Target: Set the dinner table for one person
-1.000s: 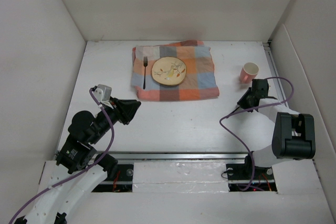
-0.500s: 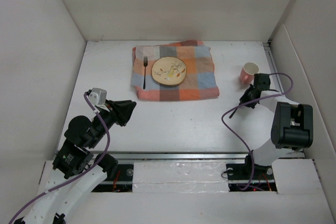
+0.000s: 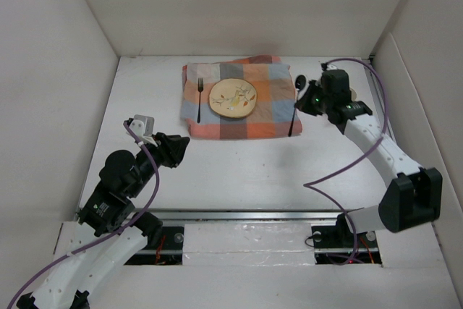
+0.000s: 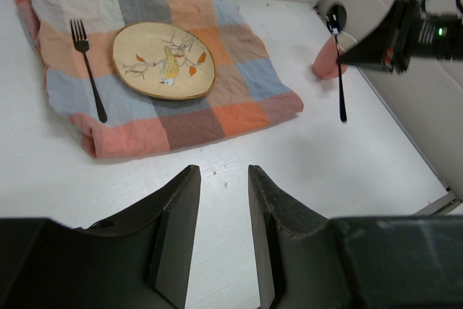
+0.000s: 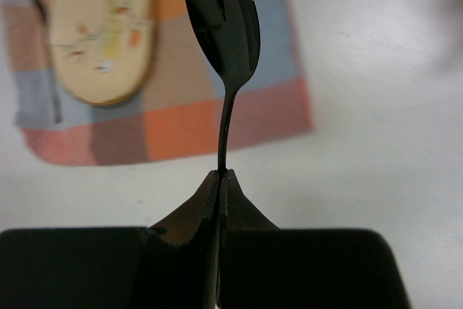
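The white dinner table (image 3: 239, 168) carries a checked cloth (image 3: 271, 117) with a cream patterned plate (image 3: 232, 98) in its middle and a black fork (image 3: 200, 99) left of the plate. My right gripper (image 3: 300, 103) is shut on the handle of a black spoon (image 3: 296, 106), which it holds over the cloth's right edge with the bowl pointing far. In the right wrist view the jaws (image 5: 221, 173) pinch the handle below the spoon's bowl (image 5: 221, 19). My left gripper (image 3: 181, 148) is open and empty over the bare table near the cloth's front left corner (image 4: 221, 171).
A pink cup (image 4: 324, 63) stands right of the cloth, behind the spoon in the left wrist view and mostly hidden by the right arm from above. White walls close in the table on the left, far and right sides.
My right arm has reached from near the cup toward the far left and now shows the black spoon at the cloth's right edge. The left gripper has shifted only slightly.
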`<state>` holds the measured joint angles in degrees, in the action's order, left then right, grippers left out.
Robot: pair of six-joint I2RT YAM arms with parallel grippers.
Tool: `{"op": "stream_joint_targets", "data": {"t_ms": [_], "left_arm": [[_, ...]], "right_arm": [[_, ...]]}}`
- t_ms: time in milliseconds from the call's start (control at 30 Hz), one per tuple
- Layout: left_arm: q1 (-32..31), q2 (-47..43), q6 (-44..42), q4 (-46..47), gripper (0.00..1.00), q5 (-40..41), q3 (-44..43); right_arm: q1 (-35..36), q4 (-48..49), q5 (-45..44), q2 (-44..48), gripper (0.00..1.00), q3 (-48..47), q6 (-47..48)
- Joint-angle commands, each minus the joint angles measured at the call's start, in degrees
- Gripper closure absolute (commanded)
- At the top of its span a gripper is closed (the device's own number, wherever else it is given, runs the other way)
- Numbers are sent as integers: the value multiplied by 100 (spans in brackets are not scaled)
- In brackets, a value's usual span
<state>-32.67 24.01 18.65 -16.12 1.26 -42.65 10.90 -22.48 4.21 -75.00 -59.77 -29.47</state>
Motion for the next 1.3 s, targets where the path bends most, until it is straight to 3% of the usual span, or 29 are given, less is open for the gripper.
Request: {"op": "stream_joint_targets", "data": {"t_ms": [0, 200, 367, 733, 1267], "left_arm": [[-29, 165, -64, 250, 70, 103, -94], [40, 429, -64, 258, 69, 173, -76], [173, 534, -72, 302, 69, 147, -94], [173, 737, -90, 320, 69, 129, -77], [173, 833, -108, 329, 69, 103, -77]], "right_arm": [[579, 103, 379, -1039, 100, -1095, 512], [747, -519, 889, -3815, 100, -4011, 1154], [634, -740, 915, -4741, 100, -5121, 1198], [580, -740, 976, -5674, 100, -5633, 1093], [528, -653, 1021, -6131, 100, -6011, 979]]}}
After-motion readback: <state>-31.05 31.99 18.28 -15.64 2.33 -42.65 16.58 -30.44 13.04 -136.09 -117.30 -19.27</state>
